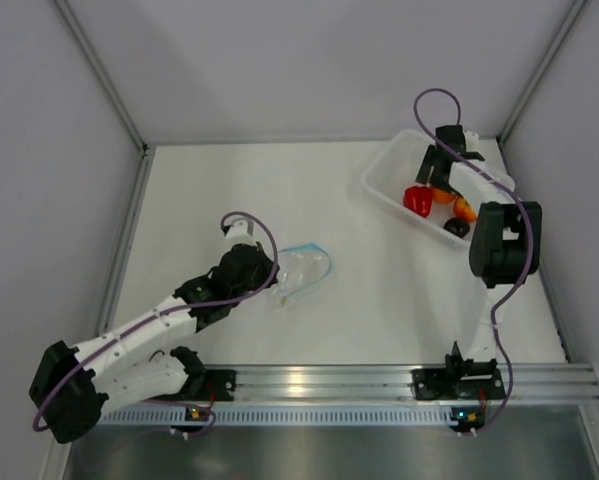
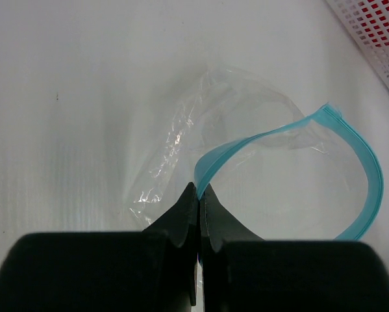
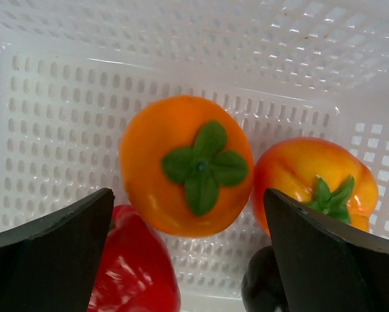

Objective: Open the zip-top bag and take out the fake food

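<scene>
The left arm lies low, stretching from its base at the near left edge out over the table (image 1: 279, 200) toward the middle. The left gripper (image 1: 275, 288) ends at the near edge of the zip-top bag (image 1: 301, 270). In the left wrist view, the left gripper (image 2: 199, 195) has its jaws pressed together, pinching the bag at one end of the light-blue zip strip (image 2: 369, 175). From there the strip curves away in an open loop, and the crinkled clear zip-top bag (image 2: 200, 123) hangs from the fingers. The top view shows only a pale blue outline of that loop.

The right arm rises from its base at the near right and folds at the elbow. It reaches down into the white tray (image 1: 394, 165) at the far right, well apart from the bag. The right gripper (image 1: 441, 178) hangs over the fake food (image 1: 439, 205) lying in the tray.

The right wrist view shows the right gripper (image 3: 188, 195) with its fingers (image 3: 51, 253) spread wide, holding nothing. Between and below them are two orange fruits (image 3: 184, 166), a red pepper (image 3: 132, 270) and a dark piece (image 3: 262, 286), all on the tray's perforated floor (image 3: 51, 130). A corner of the tray (image 2: 376, 26) also shows in the left wrist view, with red visible through its mesh.
</scene>
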Controlling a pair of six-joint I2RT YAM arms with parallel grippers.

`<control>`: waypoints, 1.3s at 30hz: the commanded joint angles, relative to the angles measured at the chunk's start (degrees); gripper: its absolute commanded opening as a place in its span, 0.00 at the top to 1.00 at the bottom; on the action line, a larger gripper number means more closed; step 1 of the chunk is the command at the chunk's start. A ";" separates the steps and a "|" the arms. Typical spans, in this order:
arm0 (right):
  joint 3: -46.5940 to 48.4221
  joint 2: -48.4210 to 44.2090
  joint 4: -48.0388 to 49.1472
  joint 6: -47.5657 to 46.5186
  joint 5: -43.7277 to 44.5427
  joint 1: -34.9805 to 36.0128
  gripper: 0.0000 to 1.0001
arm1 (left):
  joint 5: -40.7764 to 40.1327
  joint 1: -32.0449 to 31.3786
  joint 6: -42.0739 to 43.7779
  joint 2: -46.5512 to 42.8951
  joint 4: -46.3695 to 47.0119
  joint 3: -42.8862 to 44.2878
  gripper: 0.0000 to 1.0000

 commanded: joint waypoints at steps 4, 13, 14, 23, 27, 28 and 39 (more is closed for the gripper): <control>1.58 -5.89 -2.91 -0.64 1.46 0.04 0.01 | -1.44 1.31 2.18 0.22 -2.61 2.34 1.00; -17.56 -31.71 3.32 -0.47 -9.43 4.34 0.01 | -13.66 3.51 6.75 1.89 -15.53 14.38 1.00; -21.93 -34.26 4.46 -0.55 -11.52 5.22 0.01 | -14.19 4.47 7.19 2.33 -16.67 16.22 1.00; -45.24 -63.01 11.15 -0.73 -31.66 16.12 0.01 | -18.67 11.76 12.20 10.06 -17.65 22.65 1.00; -46.67 -73.38 2.47 -0.82 -27.72 16.39 0.01 | -25.87 12.65 14.74 15.68 -17.56 26.50 1.00; -47.11 -75.32 1.75 -0.91 -27.63 16.39 0.01 | -28.06 13.35 15.36 19.09 -17.56 27.47 1.00; -49.40 -86.94 -4.31 -0.12 -22.71 16.39 0.01 | -20.62 14.85 15.11 38.45 -17.56 38.47 0.87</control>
